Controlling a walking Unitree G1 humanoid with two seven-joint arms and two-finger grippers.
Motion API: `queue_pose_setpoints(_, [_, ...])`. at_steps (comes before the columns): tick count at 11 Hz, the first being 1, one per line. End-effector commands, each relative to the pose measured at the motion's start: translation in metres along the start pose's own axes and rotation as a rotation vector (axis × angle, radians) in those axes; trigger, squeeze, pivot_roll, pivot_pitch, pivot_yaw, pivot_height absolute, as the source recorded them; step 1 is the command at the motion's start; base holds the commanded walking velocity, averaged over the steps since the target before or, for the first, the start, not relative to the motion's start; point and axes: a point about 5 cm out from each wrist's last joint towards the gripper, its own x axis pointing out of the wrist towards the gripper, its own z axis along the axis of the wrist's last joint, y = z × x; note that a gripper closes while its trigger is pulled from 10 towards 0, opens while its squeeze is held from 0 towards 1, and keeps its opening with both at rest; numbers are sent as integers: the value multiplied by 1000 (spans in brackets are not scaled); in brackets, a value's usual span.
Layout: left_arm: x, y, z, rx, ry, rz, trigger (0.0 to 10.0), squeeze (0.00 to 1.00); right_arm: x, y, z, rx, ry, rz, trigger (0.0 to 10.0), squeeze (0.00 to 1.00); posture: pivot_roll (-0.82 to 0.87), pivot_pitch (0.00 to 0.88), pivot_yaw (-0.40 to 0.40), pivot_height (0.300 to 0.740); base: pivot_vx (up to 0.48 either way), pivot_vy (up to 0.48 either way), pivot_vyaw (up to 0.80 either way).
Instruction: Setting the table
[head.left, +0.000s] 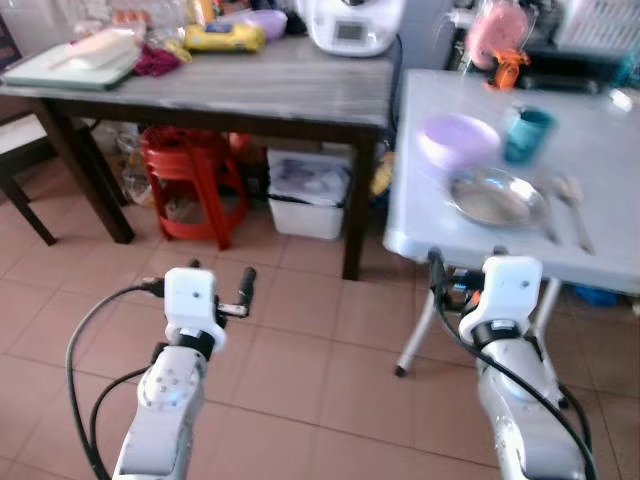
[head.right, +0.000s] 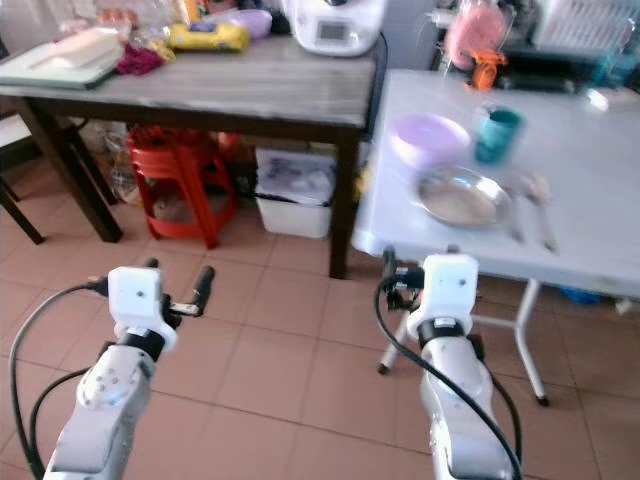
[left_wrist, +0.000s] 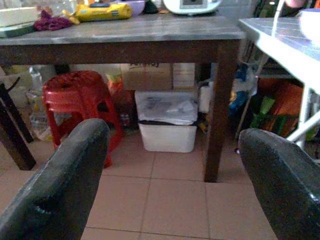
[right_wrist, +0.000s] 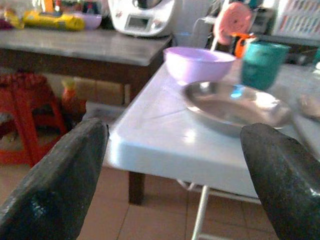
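Right now your metal plate (head.left: 494, 198) lies near the white table's (head.left: 610, 160) front edge, with the lavender bowl (head.left: 457, 139) and teal cup (head.left: 527, 133) just behind it and cutlery (head.left: 571, 205) beside it. Your right gripper (right_wrist: 175, 170) faces that edge, fingers spread and empty; your left gripper (left_wrist: 172, 175) is likewise spread, facing the wooden table (head.left: 250, 85).

A home dining area: tiled floor (head.left: 300, 340), wooden table (head.left: 250, 85), kitchen appliance (head.left: 352, 25).
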Motion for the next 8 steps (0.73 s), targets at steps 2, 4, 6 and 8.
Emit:
queue_pose_setpoints(2, [-6, -1, 0, -1, 4, -2, 10000, 0, -20, -11, 9, -30, -20, -48, 10000, 0, -35, 88, 23, 740, 0, -375, 0])
queue_pose_setpoints(4, [-11, 3, -3, 2, 19, 12, 10000, 0, -34, -9, 5, -48, -2, -44, 10000, 0, -43, 94, 27, 740, 0, -366, 0])
queue_pose_setpoints(6, [-8, 2, -2, 5, 20, 4, 10000, 0, -36, -10, 4, -69, 4, -42, 10000, 0, -51, 92, 31, 740, 0, -326, 0])
queue_pose_setpoints(8, [-5, -1, 3, -8, -4, -2, 10000, 0, -31, -12, 10, -83, -12, -45, 10000, 0, -48, 86, 27, 740, 0, -157, 0])
